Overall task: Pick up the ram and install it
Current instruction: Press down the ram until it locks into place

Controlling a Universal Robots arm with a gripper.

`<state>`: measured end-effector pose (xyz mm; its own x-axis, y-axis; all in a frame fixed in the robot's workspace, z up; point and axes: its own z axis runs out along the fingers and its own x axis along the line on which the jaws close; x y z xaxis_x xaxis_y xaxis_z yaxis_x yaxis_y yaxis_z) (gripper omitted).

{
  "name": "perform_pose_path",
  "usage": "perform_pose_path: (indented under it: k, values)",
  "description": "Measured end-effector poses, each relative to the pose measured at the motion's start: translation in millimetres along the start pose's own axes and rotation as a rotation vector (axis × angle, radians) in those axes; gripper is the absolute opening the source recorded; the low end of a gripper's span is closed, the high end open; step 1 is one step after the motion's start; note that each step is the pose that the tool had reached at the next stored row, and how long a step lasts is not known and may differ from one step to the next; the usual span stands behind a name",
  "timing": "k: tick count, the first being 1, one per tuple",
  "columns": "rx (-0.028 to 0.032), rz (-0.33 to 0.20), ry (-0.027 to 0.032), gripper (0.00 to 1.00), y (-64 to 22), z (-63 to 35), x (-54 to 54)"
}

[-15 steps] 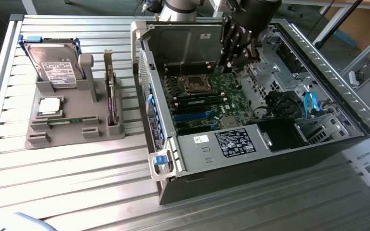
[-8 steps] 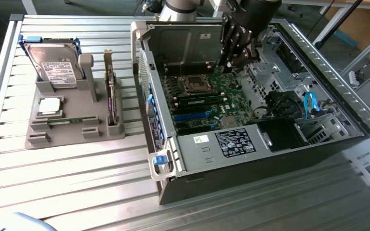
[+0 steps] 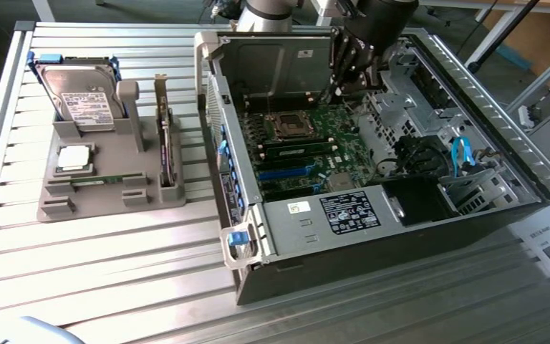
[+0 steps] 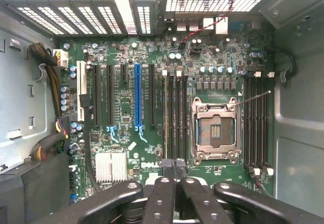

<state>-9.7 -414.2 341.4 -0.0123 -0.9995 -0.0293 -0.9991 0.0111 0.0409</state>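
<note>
Gripper [image 4: 174, 169] closed, empty, over the motherboard [image 4: 126, 107]; the ram [image 3: 98, 180] at the case's [image 3: 371, 258] nine o'clock seems light, stiff, fragile: grip its edges.

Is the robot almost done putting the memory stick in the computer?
Already done: a stick sits in one of the long black slots. In hand: the shut gripper hangs above them, inside the computer. Left: one green stick lies in the gray tray.

White "DELL" logo [image 4: 150, 166] printed on green motherboard [image 4: 129, 112], beside the finned heatsink [image 4: 111, 166]. Power supply label [image 3: 349, 213] and hard drive label [image 3: 89, 106]: print too small to read.
</note>
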Motion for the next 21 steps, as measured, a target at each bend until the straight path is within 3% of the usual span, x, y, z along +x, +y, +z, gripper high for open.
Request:
perform_pose_path:
  k: [11,21]
  values:
    - [0.0,0.0,-0.0009,0.1,-0.9,0.0,0.0]
    - [-0.0001,0.0,-0.0008,0.1,-10.0,-0.4,-0.1]
